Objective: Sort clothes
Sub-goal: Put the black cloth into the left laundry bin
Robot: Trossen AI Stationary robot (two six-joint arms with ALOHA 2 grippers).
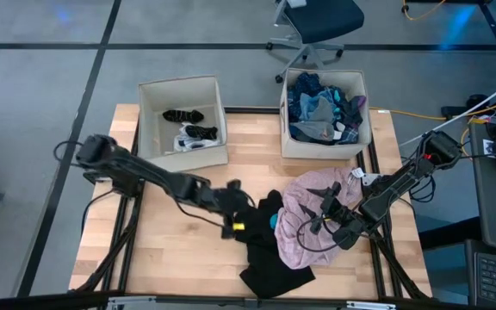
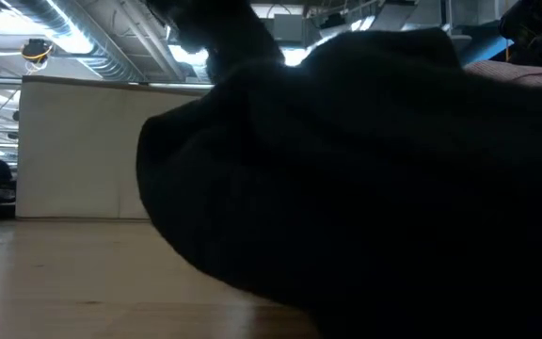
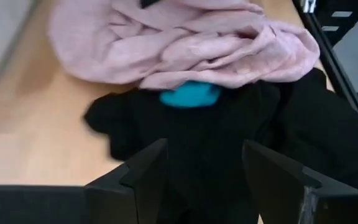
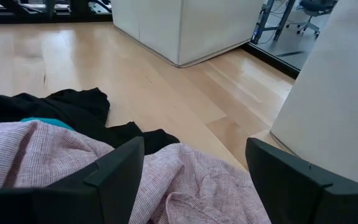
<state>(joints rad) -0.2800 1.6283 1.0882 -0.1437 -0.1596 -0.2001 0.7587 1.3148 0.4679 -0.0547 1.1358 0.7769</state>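
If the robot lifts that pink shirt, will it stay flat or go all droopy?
Probably droopy: the pink shirt lies crumpled in soft folds. It looks thin, so likely light. Its edge overlaps the black garment, so lifting may tug that along.

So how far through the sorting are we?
Done: socks in the left box, blue clothes in the right box. In hand: nothing; left gripper open at the black garment, right gripper open over the pink garment. Left: both.

No text, label, brand or number can be read anywhere here.
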